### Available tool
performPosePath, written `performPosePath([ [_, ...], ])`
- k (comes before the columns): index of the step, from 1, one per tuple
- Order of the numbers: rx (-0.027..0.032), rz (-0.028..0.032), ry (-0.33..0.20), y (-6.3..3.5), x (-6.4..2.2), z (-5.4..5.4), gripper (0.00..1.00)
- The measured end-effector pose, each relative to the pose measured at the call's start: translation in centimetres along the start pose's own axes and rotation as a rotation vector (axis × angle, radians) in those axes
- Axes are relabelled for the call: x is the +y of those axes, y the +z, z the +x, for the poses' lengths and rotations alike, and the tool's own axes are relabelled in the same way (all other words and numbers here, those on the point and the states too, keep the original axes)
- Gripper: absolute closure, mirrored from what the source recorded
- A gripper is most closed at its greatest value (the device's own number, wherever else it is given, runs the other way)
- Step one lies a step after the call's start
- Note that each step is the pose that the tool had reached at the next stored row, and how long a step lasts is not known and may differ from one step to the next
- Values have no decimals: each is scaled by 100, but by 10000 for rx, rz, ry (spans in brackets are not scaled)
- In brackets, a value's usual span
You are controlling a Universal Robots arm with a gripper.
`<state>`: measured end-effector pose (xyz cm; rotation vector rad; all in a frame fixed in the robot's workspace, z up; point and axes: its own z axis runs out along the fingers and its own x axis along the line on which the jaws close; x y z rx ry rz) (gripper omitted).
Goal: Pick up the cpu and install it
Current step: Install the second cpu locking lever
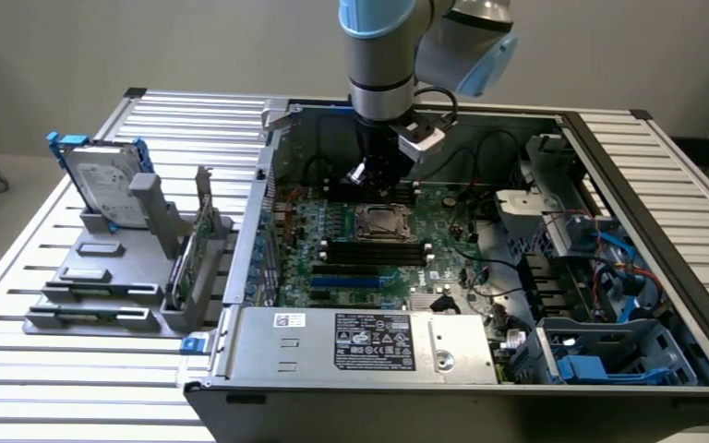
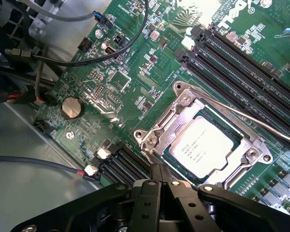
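Observation:
The cpu [image 2: 203,145] has a dull silver top with printed text and lies flat inside the metal-framed socket [image 2: 249,153] on the green motherboard [image 2: 111,77]. In the exterior view the cpu [image 1: 382,221] sits in the middle of the board, inside the open computer case [image 1: 631,157]. My gripper [image 1: 365,178] hangs a little above the board, just behind the socket. Its black fingers [image 2: 152,193] meet at the socket's edge; the gripper [image 2: 160,170] is shut with nothing in it. A thin wire lever [image 2: 251,121] runs across the socket's side.
Black memory slots [image 2: 241,63] run beside the socket. Loose cables [image 2: 48,60] cross the board's far corner near a coin battery [image 2: 71,107]. The power supply [image 1: 373,346] fills the case's front. A silver hard drive [image 1: 99,175] stands in a grey rack [image 1: 96,295] at the exterior view's left.

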<state>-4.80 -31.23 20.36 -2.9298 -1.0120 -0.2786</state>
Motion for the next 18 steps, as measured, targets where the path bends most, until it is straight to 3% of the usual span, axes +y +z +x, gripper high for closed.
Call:
performPosePath([
  [18, 0, 0, 0, 0, 0, 0, 89],
])
